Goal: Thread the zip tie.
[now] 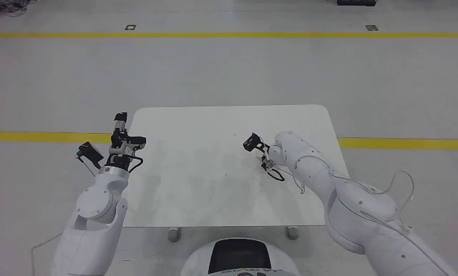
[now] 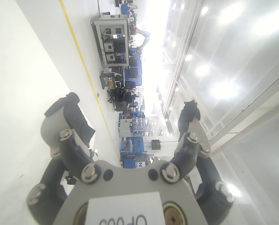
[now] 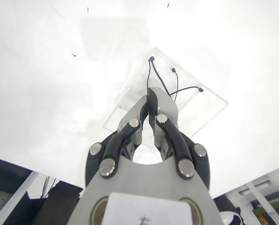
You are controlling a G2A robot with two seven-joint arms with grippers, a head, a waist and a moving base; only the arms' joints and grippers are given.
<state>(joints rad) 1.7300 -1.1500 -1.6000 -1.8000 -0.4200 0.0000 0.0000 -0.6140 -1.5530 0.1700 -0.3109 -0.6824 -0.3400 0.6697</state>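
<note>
We are pinching a thin black plastic zip tie [image 3: 148, 77] between the ribbed rubber pads [image 3: 153, 104] of our right gripper [image 3: 149, 95], jaws pressed together, over a clear square acrylic tray [image 3: 209, 111]. More slim black ties [image 3: 177, 80] are lying in it. Our left gripper [image 2: 130, 112] is hanging spread wide beside the smooth white table [image 1: 200, 190], holding nothing.

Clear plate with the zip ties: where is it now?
In the right wrist view the clear plate is just beyond the right hand, over the white table; the hand is shut on one black zip tie from it.
</note>
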